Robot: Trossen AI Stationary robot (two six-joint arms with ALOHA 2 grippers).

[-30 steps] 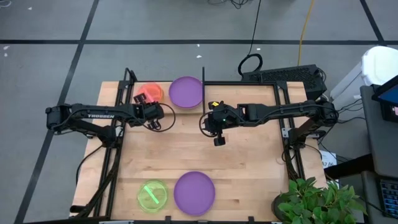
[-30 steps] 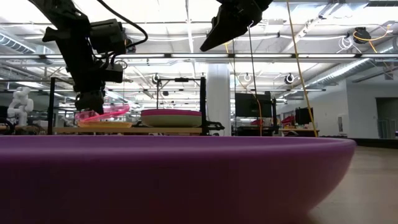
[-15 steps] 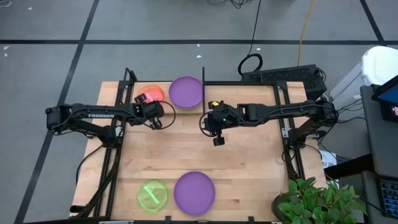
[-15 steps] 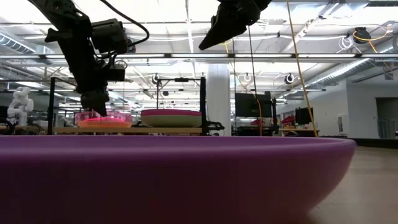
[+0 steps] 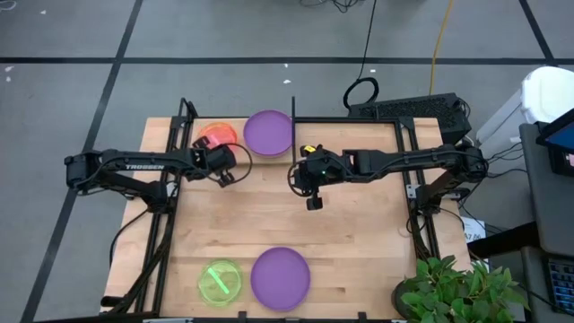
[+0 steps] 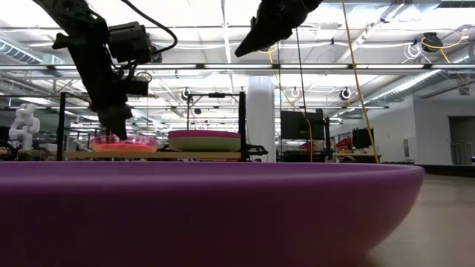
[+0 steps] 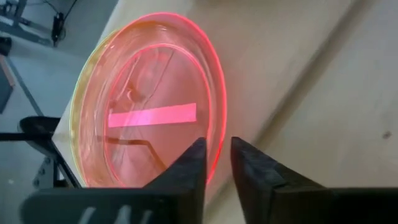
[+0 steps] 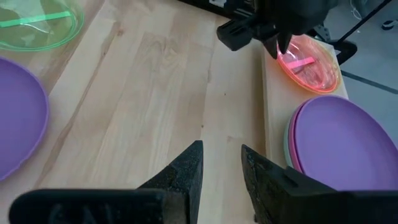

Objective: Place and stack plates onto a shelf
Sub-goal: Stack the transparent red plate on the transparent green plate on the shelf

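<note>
From above, we see the left gripper [image 5: 223, 169] poised at the shelf [image 5: 235, 120], beside the red plate [image 5: 216, 135] stacked on an orange one, with a purple stack [image 5: 268, 132] alongside. The right gripper [image 5: 311, 199] hangs over mid-bench [image 5: 359, 233]; a green plate [image 5: 220, 281] and purple plate [image 5: 280, 277] sit at the near edge.

At bench level, that purple plate's rim [image 6: 223, 208] blocks the lower part of our view.

From the left wrist, the fingers [image 7: 191, 163] stand slightly apart, straddling the red plate's rim without gripping.

From the right wrist, its fingers [image 8: 186, 165] stand slightly apart, holding nothing.
</note>
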